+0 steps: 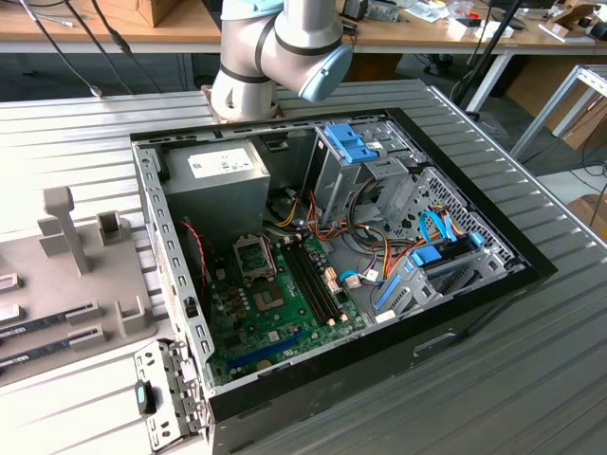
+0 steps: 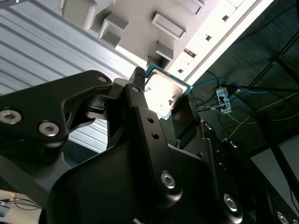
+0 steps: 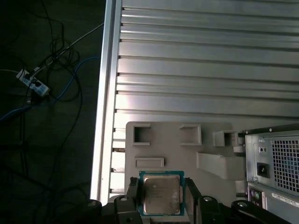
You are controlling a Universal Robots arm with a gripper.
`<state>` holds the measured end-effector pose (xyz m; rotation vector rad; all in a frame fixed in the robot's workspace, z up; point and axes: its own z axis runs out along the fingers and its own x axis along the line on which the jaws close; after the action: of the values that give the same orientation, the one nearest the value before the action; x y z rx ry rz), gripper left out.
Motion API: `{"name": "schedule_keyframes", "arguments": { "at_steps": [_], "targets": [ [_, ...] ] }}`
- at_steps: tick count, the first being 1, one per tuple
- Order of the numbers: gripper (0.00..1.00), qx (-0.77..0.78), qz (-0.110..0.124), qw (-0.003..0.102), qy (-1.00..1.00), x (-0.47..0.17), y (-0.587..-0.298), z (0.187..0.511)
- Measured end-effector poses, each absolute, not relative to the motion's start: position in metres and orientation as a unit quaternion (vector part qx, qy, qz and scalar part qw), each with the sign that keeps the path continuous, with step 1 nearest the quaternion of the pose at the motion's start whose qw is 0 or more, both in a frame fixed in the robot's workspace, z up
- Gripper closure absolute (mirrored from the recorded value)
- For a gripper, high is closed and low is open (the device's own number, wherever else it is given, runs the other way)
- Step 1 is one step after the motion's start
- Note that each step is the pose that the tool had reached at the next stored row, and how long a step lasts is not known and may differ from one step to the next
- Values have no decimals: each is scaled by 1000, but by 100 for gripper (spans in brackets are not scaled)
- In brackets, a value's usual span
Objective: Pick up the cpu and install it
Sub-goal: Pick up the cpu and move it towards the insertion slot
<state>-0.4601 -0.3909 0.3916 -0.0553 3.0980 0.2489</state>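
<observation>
**Gripper** (image 3: 161, 198) clamped on the cpu (image 3: 161, 193). In both wrist views the two black fingers (image 3: 132, 196) press on opposite edges of the chip. It lies flat between them, showing its silver-grey lid and thin green rim. Glare covers the lid, so no marking on it can be read, and the frame edge cuts off the gripper body. Beneath the held chip lies a pale grey fixture tray (image 3: 177, 154) with rectangular pockets, resting on the ribbed metal table (image 3: 210, 70). Just beside the tray is the rear panel of the computer case (image 3: 275, 158). In the exterior view the arm (image 1: 275, 47) stands at the far edge of the table, its upper part out of frame. The case lies open, showing the green motherboard (image 1: 275, 327), the processor socket (image 1: 254, 256) and the dark memory slots (image 1: 313, 280). The power supply (image 1: 223, 185), far left inside the case, carries a white label (image 1: 221, 163) whose print cannot be made out.
</observation>
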Motion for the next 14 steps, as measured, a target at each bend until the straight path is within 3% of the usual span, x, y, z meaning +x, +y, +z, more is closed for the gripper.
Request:
{"name": "schedule_keyframes", "arguments": {
  "at_steps": [14],
  "targets": [
    [53, -18, 86, 17, 996, -460, -391, 402]
  ]
}}
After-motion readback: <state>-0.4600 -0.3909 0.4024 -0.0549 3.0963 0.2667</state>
